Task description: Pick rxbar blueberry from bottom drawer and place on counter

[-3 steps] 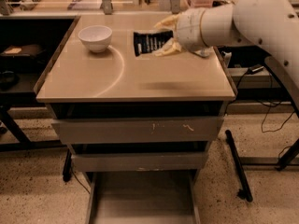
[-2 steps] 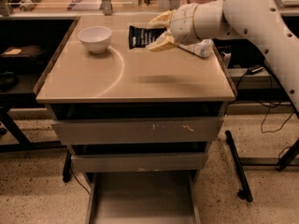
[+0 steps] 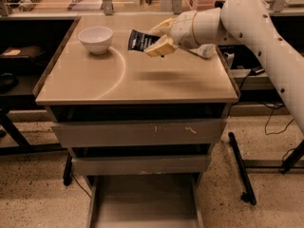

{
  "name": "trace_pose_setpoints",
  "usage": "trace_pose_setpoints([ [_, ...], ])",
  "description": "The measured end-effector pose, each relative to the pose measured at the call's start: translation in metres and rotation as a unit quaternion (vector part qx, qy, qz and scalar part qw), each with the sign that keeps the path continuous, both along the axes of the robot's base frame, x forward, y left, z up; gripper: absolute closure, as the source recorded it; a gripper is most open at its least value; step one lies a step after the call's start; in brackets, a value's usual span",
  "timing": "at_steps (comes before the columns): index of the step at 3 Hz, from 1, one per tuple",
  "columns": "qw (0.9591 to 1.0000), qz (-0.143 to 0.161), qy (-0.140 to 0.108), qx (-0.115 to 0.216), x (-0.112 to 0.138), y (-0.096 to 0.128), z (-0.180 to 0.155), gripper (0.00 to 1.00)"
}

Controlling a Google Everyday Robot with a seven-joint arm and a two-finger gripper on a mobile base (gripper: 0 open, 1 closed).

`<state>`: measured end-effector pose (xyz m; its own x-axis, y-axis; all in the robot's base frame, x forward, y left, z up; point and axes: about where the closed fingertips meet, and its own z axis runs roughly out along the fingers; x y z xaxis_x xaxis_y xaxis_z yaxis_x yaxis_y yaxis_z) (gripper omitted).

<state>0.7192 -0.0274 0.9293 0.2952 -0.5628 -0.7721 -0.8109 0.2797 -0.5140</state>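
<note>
My gripper [image 3: 157, 38] is shut on the rxbar blueberry [image 3: 141, 40], a small dark bar with white lettering, and holds it over the back middle of the counter [image 3: 142, 82]. The bar sticks out to the left of the cream fingers [image 3: 162, 46], tilted. The white arm reaches in from the upper right. The bottom drawer [image 3: 145, 204] is pulled out below the cabinet, its flat grey floor bare.
A white bowl [image 3: 95, 39] stands on the counter's back left. A clear plastic bottle [image 3: 204, 50] lies on the counter behind the wrist at the back right. Two taller grey drawers [image 3: 137, 133] are shut. A cluttered shelf runs along the back.
The gripper has carried the bar left and farther back over the counter, closer to the bowl. The drawers and bowl have not moved.
</note>
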Motion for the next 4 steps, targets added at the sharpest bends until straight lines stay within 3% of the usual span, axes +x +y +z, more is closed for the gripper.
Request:
trace_pose_setpoints([
  [1, 0.9980, -0.056, 0.020, -0.018, 0.007, -0.006, -0.005, 1.00],
  [2, 0.9908, -0.129, 0.027, -0.033, 0.014, -0.017, -0.013, 1.00],
  [3, 0.9815, -0.186, 0.044, -0.017, 0.019, -0.028, -0.023, 1.00],
  [4, 0.9783, -0.196, 0.065, 0.013, 0.020, -0.028, -0.030, 1.00],
])
